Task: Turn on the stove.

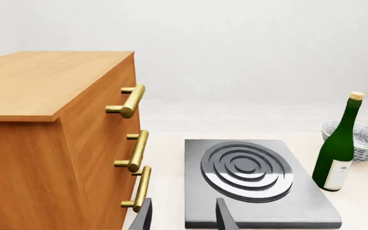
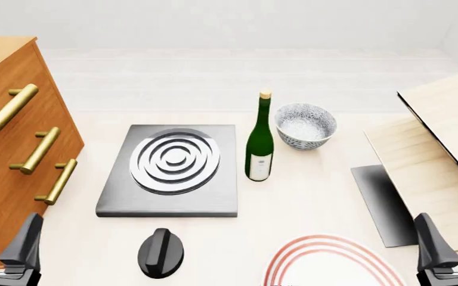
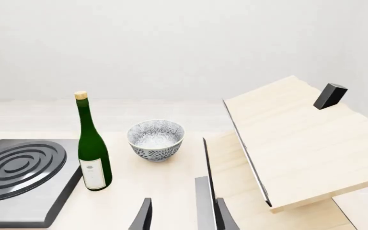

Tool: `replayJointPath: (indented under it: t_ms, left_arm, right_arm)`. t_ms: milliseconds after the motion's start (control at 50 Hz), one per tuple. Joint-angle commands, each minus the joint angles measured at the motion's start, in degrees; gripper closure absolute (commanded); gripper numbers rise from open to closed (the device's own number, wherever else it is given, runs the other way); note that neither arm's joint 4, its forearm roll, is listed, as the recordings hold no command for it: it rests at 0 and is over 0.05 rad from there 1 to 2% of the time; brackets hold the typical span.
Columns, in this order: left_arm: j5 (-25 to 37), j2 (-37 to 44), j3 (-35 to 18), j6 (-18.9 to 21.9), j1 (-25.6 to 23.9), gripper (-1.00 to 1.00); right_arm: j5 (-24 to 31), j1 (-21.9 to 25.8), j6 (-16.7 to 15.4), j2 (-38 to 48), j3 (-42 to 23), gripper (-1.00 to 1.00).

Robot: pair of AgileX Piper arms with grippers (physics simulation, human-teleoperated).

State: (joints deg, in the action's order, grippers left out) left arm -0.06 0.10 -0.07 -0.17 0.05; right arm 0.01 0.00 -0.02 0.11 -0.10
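The stove (image 2: 221, 196) is a flat dark-grey square slab with silver concentric burner rings, lying left of the table's middle. Its small black ridged knob (image 2: 160, 252) sits on the table just in front of the slab. My left gripper (image 2: 2, 237) hangs open at the near left corner, apart from the knob and to its left. My right gripper (image 2: 455, 237) is open at the near right corner, far from the stove. The left wrist view shows the stove (image 1: 299, 206) beyond my left gripper (image 1: 184, 218). In the right wrist view the stove (image 3: 17, 177) lies far off to one side of my right gripper (image 3: 182, 218). The knob is out of both wrist views.
A wooden drawer cabinet (image 2: 6, 173) with brass handles stands left of the stove. A green bottle (image 2: 259, 143) stands upright at the stove's right edge, with a patterned bowl (image 2: 305, 125) behind it. A white plate with red rings (image 2: 333, 262) lies near front. A dark sheet (image 2: 384, 202) and tilted wooden boards (image 2: 443, 131) fill the right.
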Motion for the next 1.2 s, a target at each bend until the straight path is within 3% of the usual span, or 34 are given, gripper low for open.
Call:
replayJointPath:
  t_ms: [20,40,60,80,120,240,400,520,600,720,1200]
  left_arm:
    - [-0.1,0.0,-0.3,-0.5,0.1,-1.0]
    - [0.0,0.0,-0.4,-0.9,0.3,-1.0]
    - [1.9,0.7,-2.2,3.6,-1.2,-1.0]
    - [0.8,3.5,-2.3,5.0,-1.6,-1.0]
    - [-1.2,8.3,-3.4,4.6,-2.6,-1.0]
    - [-4.2,17.2,-5.5,8.9,-4.6,-1.0]
    - [-2.6,24.2,-10.9,11.3,-6.2,-1.0]
    - [0.6,28.0,-15.6,10.3,-7.9,-1.0]
    - [2.2,30.3,-18.1,13.3,-10.6,-1.0]
    - [2.9,33.5,-19.7,14.0,-12.4,-1.0]
    - [11.2,45.7,-30.3,11.6,-18.3,-1.0]
  right_arm:
    - [-0.2,0.0,-0.2,0.4,-0.1,-1.0]
    - [-0.1,0.0,-0.2,0.3,-0.1,-1.0]
    - [-0.3,0.0,-0.1,0.4,-0.1,-1.0]
    - [-0.1,0.0,-0.1,0.3,-0.1,-1.0]
    - [0.0,0.0,-0.1,0.2,-0.2,-1.0]
    - [0.1,0.0,-0.1,0.2,-0.2,-1.0]
    - [-0.1,0.0,0.0,0.3,-0.2,-1.0]
    - [0.1,0.0,-0.1,0.3,-0.3,-1.0]
    - [0.0,0.0,0.0,0.3,-0.2,-1.0]
    - [0.0,0.0,0.0,0.3,-0.2,-1.0]
    - [-0.4,0.0,0.0,0.7,-0.2,-1.0]
